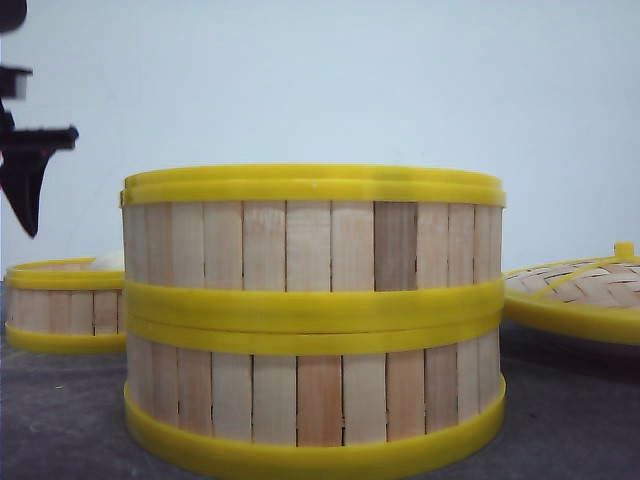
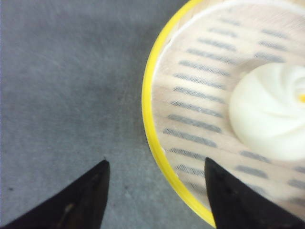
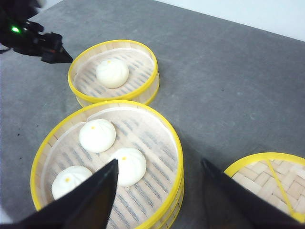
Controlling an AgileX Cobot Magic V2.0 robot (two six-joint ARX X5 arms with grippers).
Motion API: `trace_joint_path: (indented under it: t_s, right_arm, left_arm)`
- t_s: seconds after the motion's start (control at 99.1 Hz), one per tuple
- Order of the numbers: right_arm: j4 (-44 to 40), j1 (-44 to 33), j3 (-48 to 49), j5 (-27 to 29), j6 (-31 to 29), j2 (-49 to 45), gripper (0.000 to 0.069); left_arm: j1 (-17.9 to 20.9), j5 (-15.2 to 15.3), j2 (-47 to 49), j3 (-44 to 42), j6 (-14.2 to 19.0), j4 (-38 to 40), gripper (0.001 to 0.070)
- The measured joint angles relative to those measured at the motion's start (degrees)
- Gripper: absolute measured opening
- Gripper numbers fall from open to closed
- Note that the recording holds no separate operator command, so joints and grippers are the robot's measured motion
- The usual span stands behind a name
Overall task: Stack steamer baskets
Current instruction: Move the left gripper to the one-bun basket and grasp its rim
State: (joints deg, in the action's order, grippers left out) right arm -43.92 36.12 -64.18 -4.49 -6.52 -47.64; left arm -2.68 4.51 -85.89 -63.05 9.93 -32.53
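Note:
Two steamer baskets stand stacked in the middle, the upper one (image 1: 310,245) on the lower one (image 1: 310,400). The upper basket (image 3: 143,129) holds three white buns. A third steamer basket (image 1: 60,310) stands alone on the table to the left, with one bun (image 2: 271,109) in it. My left gripper (image 2: 155,164) hangs open over that basket's near rim (image 2: 150,119), one finger outside the wall and one over the inside. It shows at the front view's left edge (image 1: 30,200). My right gripper (image 3: 158,164) is open above the stack's right rim, holding nothing.
A flat woven lid (image 1: 580,295) with a yellow rim and knob lies on the grey table to the right of the stack, also in the right wrist view (image 3: 267,183). The grey table (image 2: 66,86) lies bare left of the single basket.

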Motion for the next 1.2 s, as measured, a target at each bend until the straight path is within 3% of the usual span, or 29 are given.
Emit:
trace_joint_path:
  t_s: [0.161, 0.363, 0.716, 0.847, 0.928, 1.201]
  right_arm:
    - [0.00, 0.00, 0.00, 0.00, 0.00, 0.00, 0.0326]
    - [0.28, 0.00, 0.00, 0.02, 0.00, 0.00, 0.0326]
    - [0.96, 0.11, 0.00, 0.02, 0.00, 0.00, 0.0326]
    - [1.18, 0.11, 0.00, 0.02, 0.02, 0.00, 0.0326]
    - [1.29, 0.11, 0.00, 0.02, 0.00, 0.00, 0.0326]
    - [1.29, 0.11, 0.00, 0.11, 0.00, 0.00, 0.0326]
  left_arm:
    - [0.74, 0.00, -3.54, -0.02, 0.17, 0.87, 0.0335]
    - [0.68, -0.37, -6.01, -0.04, 0.96, 2.34, 0.0234]
    - [0.68, -0.63, -8.85, -0.48, 2.29, 3.48, 0.0217]
    - [0.52, -0.87, -8.90, -0.50, 3.37, 3.56, 0.0077]
    - [0.70, -0.31, -8.90, -0.55, 3.69, 3.52, 0.0036]
    - [0.79, -0.17, -8.87, -1.18, 3.63, 2.36, 0.0024]
